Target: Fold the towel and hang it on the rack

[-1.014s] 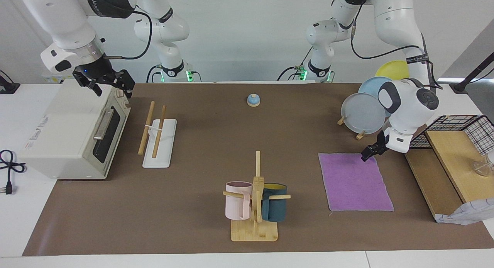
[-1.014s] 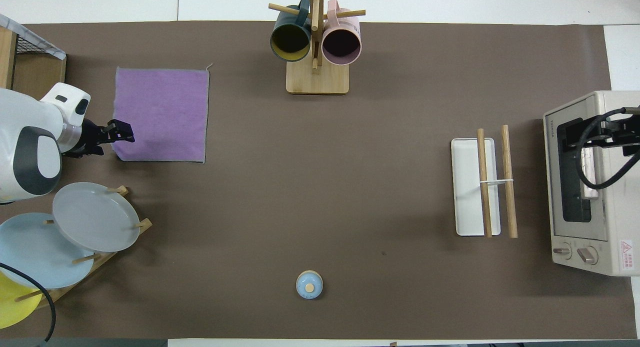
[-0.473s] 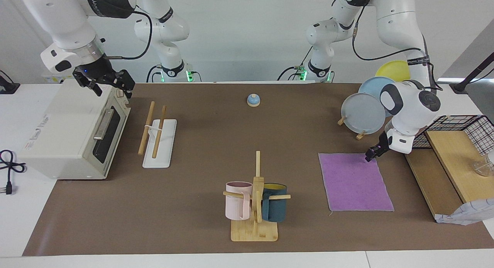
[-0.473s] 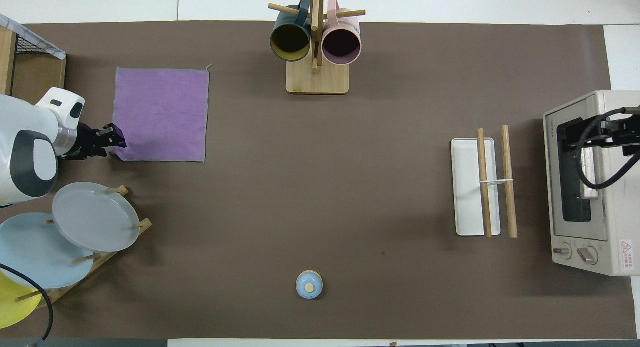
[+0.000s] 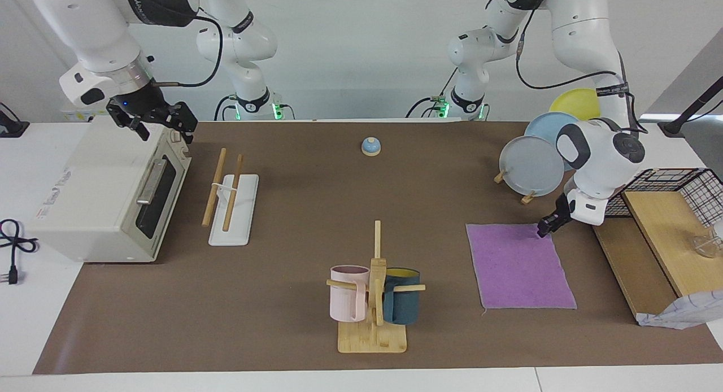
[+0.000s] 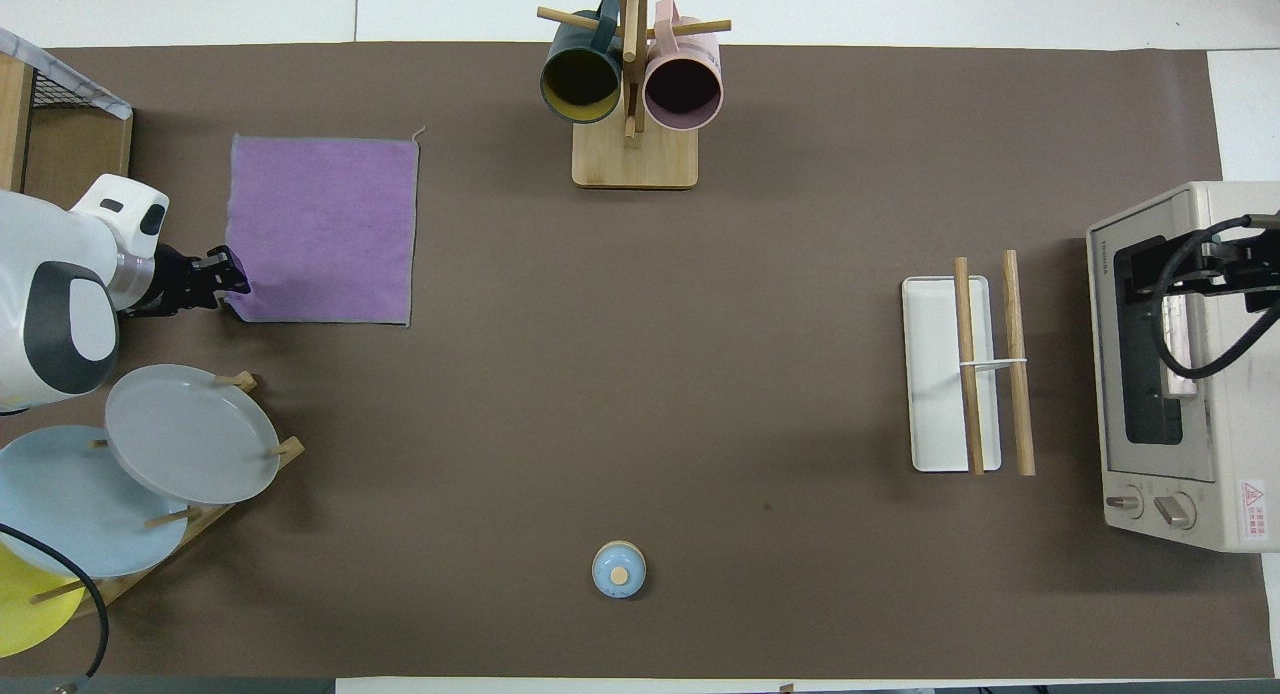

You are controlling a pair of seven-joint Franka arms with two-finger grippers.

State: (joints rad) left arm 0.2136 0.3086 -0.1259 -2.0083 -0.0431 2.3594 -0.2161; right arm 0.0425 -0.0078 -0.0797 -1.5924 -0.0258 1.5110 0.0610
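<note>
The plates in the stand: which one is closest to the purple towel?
The grey plate: it stands nearest the towel, ahead of the light blue plate and the yellow plate.

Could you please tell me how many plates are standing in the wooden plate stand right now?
3, all at the left arm's end of the table: the grey plate farthest from the robots, the blue plate next, the yellow plate nearest them, partly hidden.

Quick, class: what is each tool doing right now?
Left tool: at the towel corner, grip cannot be told.
Right tool: open, over the oven.
</note>
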